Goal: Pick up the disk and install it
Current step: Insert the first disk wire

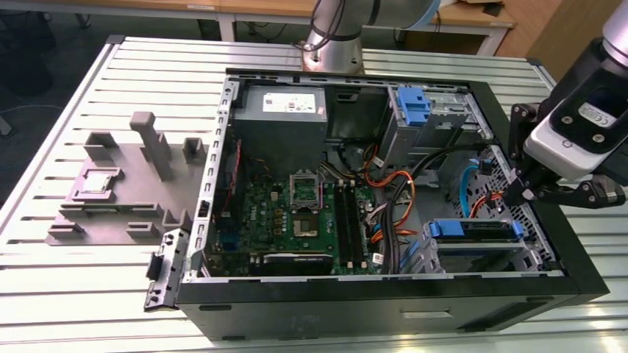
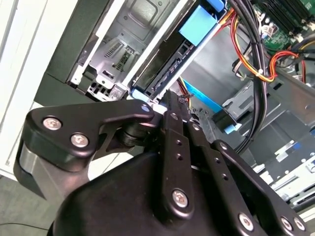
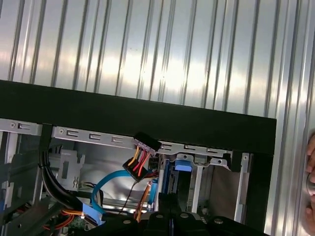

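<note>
Legible text: none in any view. Print-bearing items: (1) white sticker (image 1: 282,104) on the grey power supply box (image 1: 279,131), well apart from the tool (image 1: 517,197), at the far side of the open case (image 1: 393,305) from it; several lines of fine print, too small to make out. (2) Oval mark (image 1: 596,112) on the white arm housing (image 1: 569,136), just above the tool; characters not discernible. No numbers, signs or other markings can be made out in either wrist view.
</note>
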{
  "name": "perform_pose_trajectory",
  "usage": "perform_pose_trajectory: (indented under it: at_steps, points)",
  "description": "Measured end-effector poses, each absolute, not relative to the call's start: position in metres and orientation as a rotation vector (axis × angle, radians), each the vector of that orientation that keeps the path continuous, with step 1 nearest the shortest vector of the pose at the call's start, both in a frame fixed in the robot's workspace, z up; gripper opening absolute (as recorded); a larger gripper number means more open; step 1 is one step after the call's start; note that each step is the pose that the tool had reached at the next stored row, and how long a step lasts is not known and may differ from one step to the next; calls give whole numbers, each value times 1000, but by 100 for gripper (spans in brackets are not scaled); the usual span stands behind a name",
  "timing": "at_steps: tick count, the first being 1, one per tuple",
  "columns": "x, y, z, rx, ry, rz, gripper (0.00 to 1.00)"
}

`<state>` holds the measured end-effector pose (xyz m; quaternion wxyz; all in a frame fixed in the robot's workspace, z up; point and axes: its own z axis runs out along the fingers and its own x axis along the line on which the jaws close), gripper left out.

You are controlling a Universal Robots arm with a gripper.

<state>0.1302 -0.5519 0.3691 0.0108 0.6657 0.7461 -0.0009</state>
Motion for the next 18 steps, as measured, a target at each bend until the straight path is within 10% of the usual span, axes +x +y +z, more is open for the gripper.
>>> perform_pose_trajectory:
  at_steps: [18]
  points:
    - [140,-536,369,2002,2358,-25,10]
